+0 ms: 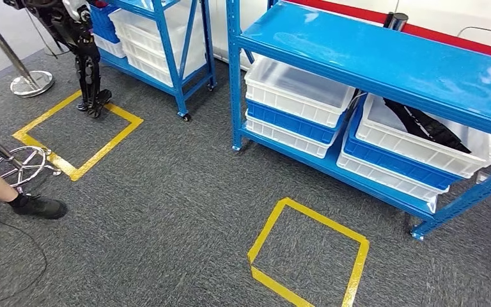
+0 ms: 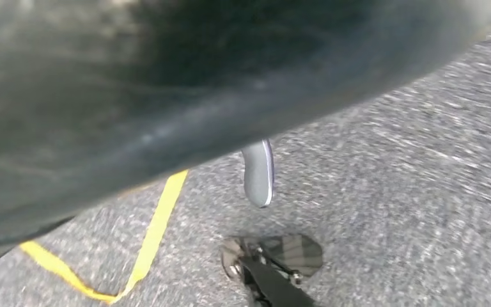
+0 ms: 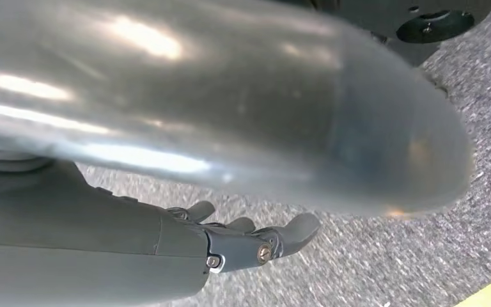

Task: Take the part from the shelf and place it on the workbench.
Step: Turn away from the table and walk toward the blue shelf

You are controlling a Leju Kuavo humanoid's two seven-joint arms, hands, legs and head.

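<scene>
Grey carpet, blue shelf [image 1: 383, 64] far right; black part [image 1: 425, 125] sits in white bin [image 1: 422, 150], untouched. Right hand [image 3: 249, 240] loosely spread, empty; left hand's state: cannot tell. Nothing done yet.

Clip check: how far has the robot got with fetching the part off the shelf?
Barely started. Done: nothing; the black part lies in a white bin on the blue shelf. In hand: nothing; the right hand hangs over carpet holding nothing. Left: reach the shelf, grasp the part, carry it to a workbench.
</scene>
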